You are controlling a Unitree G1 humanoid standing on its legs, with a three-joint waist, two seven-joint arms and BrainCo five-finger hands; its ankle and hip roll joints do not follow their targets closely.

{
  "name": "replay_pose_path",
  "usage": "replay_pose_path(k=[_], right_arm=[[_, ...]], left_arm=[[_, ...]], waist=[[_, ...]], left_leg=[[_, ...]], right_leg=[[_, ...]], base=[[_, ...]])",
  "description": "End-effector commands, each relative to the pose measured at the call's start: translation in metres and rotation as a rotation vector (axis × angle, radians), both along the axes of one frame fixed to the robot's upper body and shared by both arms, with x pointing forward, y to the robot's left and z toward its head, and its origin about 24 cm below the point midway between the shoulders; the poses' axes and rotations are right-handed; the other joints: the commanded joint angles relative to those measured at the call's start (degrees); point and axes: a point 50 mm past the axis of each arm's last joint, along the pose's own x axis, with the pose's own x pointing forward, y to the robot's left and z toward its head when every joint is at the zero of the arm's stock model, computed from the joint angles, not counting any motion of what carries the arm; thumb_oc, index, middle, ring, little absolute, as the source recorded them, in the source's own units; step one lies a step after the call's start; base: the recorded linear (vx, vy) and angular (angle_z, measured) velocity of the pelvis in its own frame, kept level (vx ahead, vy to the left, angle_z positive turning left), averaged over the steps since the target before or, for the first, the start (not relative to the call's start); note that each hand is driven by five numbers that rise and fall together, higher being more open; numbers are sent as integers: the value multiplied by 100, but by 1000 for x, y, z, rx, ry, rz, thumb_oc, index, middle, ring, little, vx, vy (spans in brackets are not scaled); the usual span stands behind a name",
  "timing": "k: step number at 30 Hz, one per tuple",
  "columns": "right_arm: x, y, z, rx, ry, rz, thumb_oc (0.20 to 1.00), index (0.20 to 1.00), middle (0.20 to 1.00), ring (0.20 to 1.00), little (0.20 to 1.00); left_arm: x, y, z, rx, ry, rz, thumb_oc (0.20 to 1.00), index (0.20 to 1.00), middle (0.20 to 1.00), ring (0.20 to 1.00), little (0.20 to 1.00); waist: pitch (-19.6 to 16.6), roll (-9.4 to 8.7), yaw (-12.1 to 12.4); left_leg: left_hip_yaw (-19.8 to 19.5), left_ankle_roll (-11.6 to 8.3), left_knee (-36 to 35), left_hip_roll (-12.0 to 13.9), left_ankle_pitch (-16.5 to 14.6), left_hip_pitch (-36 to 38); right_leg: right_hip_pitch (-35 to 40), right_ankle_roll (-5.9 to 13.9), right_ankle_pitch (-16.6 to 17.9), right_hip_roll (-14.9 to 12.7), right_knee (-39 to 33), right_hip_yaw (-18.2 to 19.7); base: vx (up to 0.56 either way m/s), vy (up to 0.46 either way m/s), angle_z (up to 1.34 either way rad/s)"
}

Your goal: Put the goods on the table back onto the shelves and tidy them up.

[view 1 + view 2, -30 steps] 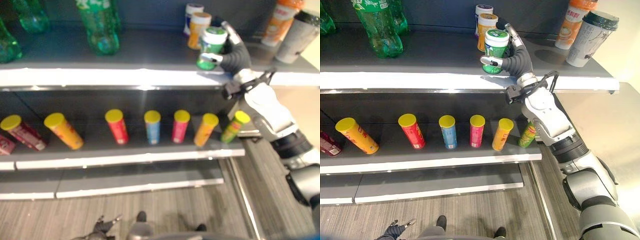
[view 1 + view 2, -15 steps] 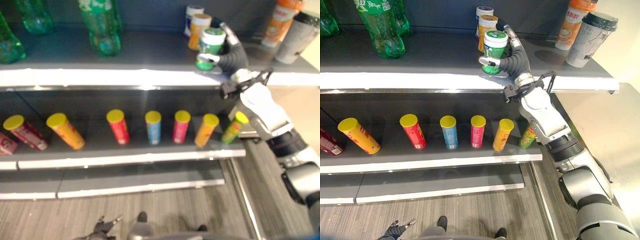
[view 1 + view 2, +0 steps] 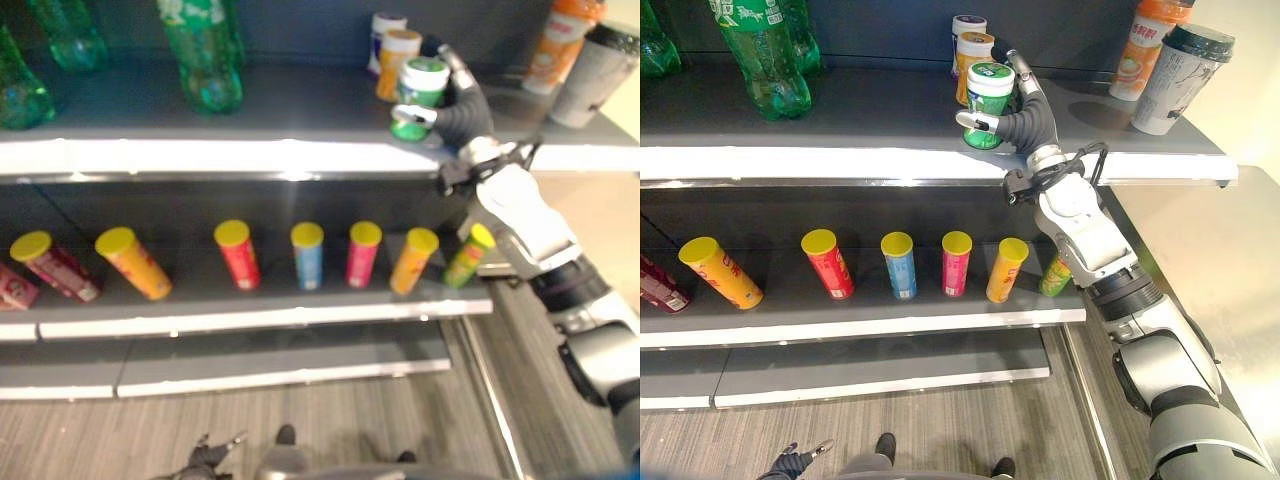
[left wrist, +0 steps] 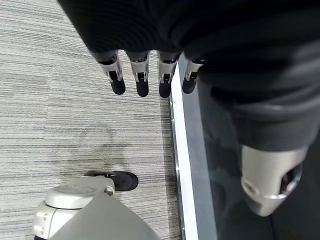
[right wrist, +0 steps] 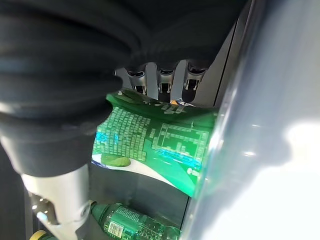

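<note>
Robot's right hand (image 3: 1018,122) has open fingers & thumb either side of a green white-lidded canister (image 3: 988,102), upright at the front of the top shelf (image 3: 840,160), just ahead of an orange-lidded jar (image 3: 973,62) & a white one behind it. Left hand (image 4: 145,75) hangs over the floor, fingers straight & relaxed, holding nothing. Green bottles (image 3: 765,60) stand at shelf's left, two cups (image 3: 1168,65) at right. Lower shelf (image 3: 860,325): row of yellow-capped tubes (image 3: 898,264).
</note>
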Motion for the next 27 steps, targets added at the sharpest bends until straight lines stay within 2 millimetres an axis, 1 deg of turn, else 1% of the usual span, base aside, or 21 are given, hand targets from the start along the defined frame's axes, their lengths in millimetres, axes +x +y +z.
replay_pose_path(k=[1,8,13,18,27], right_arm=[[7,15,26,-50,-65,12,1000,1000,1000,1000,1000],[8,15,26,-65,-67,0,1000,1000,1000,1000,1000],[9,14,30,-81,-83,-19,1000,1000,1000,1000,1000],[11,17,30,-94,-84,-22,1000,1000,1000,1000,1000],[13,16,30,-98,-83,-44,1000,1000,1000,1000,1000]], left_arm=[[17,10,5,43,-20,-18,1000,1000,1000,1000,1000],[16,10,4,43,-12,-17,1000,1000,1000,1000,1000],[15,12,4,48,-6,-13,1000,1000,1000,1000,1000],[15,11,4,48,-4,-15,1000,1000,1000,1000,1000],[13,11,3,50,5,-11,1000,1000,1000,1000,1000]], waist=[[171,-215,262],[169,-221,268],[167,-240,279],[158,-251,300],[157,-242,310]], left_leg=[[-255,-56,44,-49,-749,23],[-268,-54,44,-51,-753,21],[-282,-47,50,-56,-758,14],[-291,-45,52,-55,-762,17],[-301,-39,48,-61,-762,21]], right_leg=[[44,454,-114,-608,252,-212],[50,463,-111,-616,261,-231],[55,458,-121,-622,269,-238],[56,456,-127,-619,274,-227],[64,450,-134,-628,278,-247]], base=[[0,0,0],[0,0,0],[0,0,0],[0,0,0],[0,0,0]])
